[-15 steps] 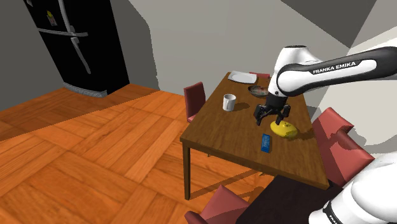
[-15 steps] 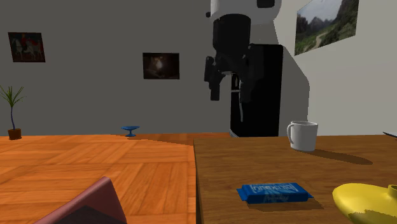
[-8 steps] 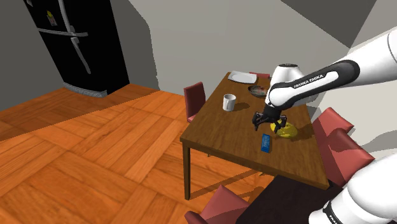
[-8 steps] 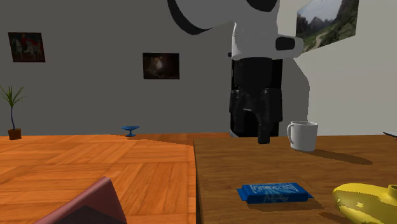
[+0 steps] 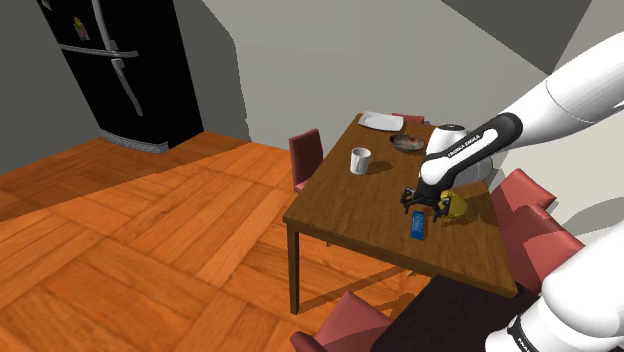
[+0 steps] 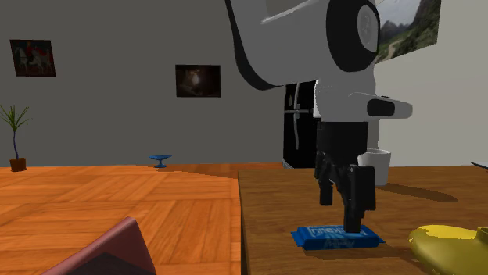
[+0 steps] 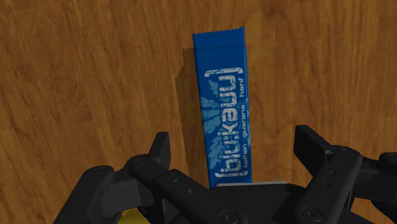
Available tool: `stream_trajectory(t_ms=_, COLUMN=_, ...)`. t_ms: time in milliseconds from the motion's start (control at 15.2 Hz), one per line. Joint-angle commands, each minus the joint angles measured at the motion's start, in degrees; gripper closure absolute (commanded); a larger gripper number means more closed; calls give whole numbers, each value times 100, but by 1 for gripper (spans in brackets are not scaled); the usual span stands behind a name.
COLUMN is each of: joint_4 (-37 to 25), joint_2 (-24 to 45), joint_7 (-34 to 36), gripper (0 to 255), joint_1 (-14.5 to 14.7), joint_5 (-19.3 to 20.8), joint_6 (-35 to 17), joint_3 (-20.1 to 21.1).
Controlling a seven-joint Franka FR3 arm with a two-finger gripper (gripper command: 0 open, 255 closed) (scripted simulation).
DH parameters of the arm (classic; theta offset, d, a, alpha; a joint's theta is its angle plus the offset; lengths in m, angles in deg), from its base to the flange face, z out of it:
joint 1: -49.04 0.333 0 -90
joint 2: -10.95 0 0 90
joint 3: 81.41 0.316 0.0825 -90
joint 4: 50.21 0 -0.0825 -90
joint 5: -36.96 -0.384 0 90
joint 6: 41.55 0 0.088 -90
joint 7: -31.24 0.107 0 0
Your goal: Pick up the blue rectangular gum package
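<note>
Claw [image 7: 232, 139] spread wide, hovers just over the blue gum package [image 7: 222, 83] on the worktop [image 7: 95, 76], at the approach step; needs a short drop, then a squeeze.

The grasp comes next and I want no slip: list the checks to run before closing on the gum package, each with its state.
1. Tool open, fingers apart: ok.
2. Blue gum package between the fingers, spanned across its narrow width: ok.
3. Package lying flat on the table: ok.
4. Fingers low enough to clasp the package's sides: cannot tell.
5. Yellow object apart from the package: ok.
</note>
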Motion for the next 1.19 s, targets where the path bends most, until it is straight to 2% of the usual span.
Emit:
stream_trajectory(t_ms=0, joint_4=9, joint_2=219, joint_7=47, gripper=0, joint_1=-17, joint_5=15, joint_6=-234, joint_3=-14)
stream_trajectory(t_ms=264, joint_4=14, joint_2=571, joint_7=61, gripper=0, joint_1=-17, joint_5=28, joint_6=-591, joint_3=-17)
stream_trajectory(t_ms=462, joint_4=13, joint_2=622, joint_7=63, gripper=0, joint_1=-17, joint_5=30, joint_6=-642, joint_3=-18)
stream_trajectory(t_ms=528, joint_4=9, joint_2=622, joint_7=58, gripper=255, joint_1=-19, joint_5=28, joint_6=-637, joint_3=-19)
stream_trajectory(t_ms=1122, joint_4=13, joint_2=622, joint_7=63, gripper=255, joint_1=-18, joint_5=30, joint_6=-642, joint_3=-17)
